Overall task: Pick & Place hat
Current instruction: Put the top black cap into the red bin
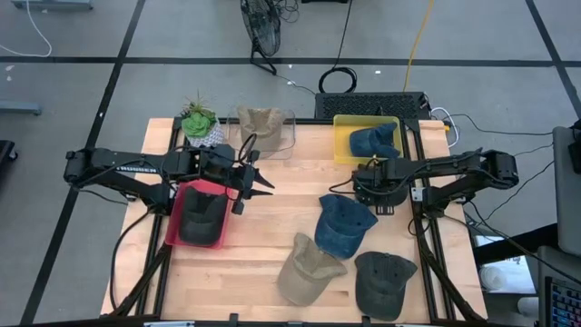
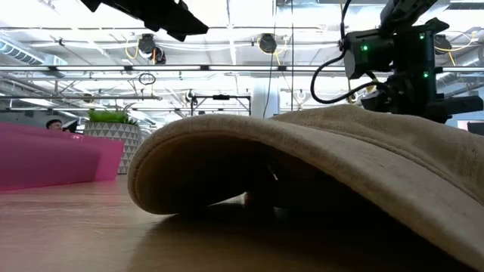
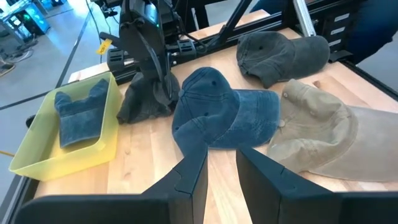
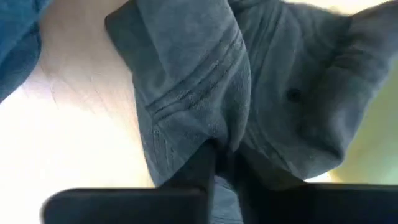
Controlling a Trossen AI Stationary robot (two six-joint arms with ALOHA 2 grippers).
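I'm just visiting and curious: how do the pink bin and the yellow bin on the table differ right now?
The pink bin sits on the left, beside the left arm, and holds a dark grey hat. The yellow bin sits at the far edge, nearer the right arm, and holds a blue hat. The pink bin lies lengthwise toward the front, the yellow bin crosswise. Both are shallow rectangular bins, each with one hat inside.
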